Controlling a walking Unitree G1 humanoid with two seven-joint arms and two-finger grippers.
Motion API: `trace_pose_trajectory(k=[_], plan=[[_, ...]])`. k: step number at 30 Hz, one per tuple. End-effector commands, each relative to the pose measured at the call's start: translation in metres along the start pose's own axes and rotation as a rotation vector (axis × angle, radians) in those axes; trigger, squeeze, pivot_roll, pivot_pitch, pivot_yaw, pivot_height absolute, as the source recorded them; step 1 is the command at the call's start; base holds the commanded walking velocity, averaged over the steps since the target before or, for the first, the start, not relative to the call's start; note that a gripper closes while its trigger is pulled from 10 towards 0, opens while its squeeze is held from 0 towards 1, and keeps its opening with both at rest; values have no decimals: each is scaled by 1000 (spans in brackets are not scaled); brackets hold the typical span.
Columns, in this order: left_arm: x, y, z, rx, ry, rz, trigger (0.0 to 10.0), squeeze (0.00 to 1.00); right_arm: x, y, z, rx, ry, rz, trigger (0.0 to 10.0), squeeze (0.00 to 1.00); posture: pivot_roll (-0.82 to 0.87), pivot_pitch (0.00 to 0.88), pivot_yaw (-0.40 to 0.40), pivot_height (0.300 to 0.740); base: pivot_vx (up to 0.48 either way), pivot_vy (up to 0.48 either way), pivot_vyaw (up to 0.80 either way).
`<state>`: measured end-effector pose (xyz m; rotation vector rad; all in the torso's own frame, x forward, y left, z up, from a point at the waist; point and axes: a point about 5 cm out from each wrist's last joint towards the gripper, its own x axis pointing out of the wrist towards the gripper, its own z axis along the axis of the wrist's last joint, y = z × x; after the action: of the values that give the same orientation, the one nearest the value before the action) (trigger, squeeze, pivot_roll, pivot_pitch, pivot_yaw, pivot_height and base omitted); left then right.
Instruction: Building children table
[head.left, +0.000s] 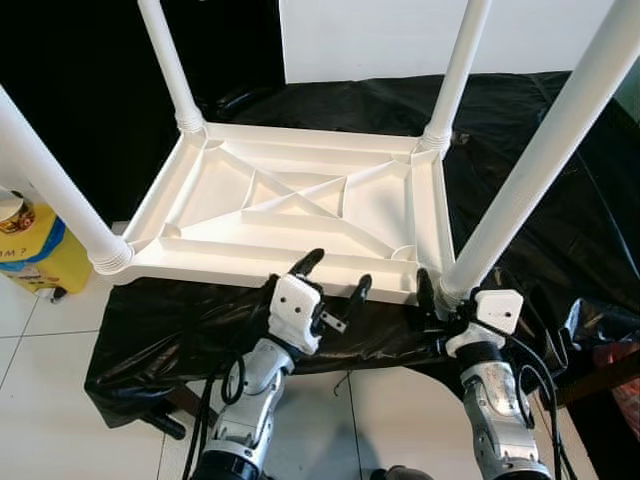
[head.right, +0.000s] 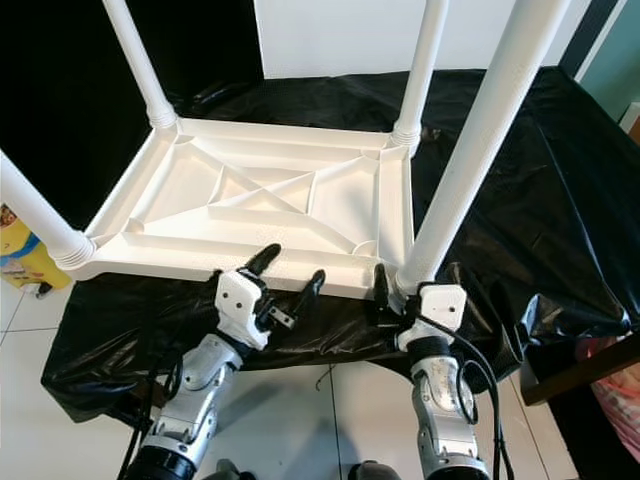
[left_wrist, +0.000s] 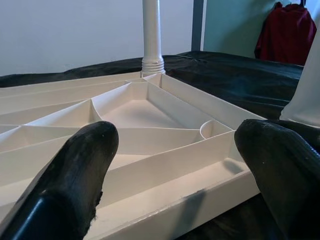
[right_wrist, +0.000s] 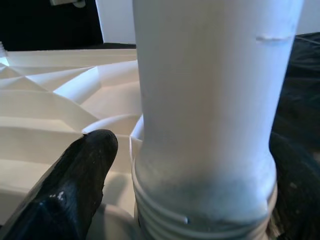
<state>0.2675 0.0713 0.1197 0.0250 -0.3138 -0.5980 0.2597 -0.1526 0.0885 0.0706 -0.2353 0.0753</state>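
A white plastic children's table (head.left: 300, 190) lies upside down on a black sheet, its ribbed underside facing up. All its legs stand screwed into the corners: the near right leg (head.left: 545, 150), near left leg (head.left: 50, 185), far left leg (head.left: 170, 65) and far right leg (head.left: 455, 75). My left gripper (head.left: 337, 272) is open at the table's front rim (left_wrist: 200, 200), fingers spread just short of it. My right gripper (head.left: 447, 292) grips the threaded base of the near right leg (right_wrist: 205, 100), a finger (right_wrist: 75, 185) on each side.
The black sheet (head.left: 560, 230) covers a low stand and hangs over its front edge. A yellow container (head.left: 35, 245) stands on the white tiled floor (head.left: 60, 380) at the left. A white wall (head.left: 400, 35) is behind. A red garment (left_wrist: 287, 30) hangs at the far side.
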Motion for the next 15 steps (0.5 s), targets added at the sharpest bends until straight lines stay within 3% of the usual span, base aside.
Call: trace_pose_trajectory(k=[1, 11, 15], plan=[[-1, 0, -2, 7, 20, -25, 10000, 0, -5, 17, -15, 29, 82, 74, 10000, 0, -74, 108, -2, 740, 0, 0, 0], [-3, 12, 1, 39, 67, -99, 10000, 0, 1, 37, -12, 49, 74, 130, 10000, 0, -65, 98, -10, 740, 0, 0, 0], [-4, 16, 3, 34, 86, -130, 10000, 0, 2, 33, -11, 45, 67, 121, 10000, 0, -61, 102, -12, 740, 0, 0, 0]])
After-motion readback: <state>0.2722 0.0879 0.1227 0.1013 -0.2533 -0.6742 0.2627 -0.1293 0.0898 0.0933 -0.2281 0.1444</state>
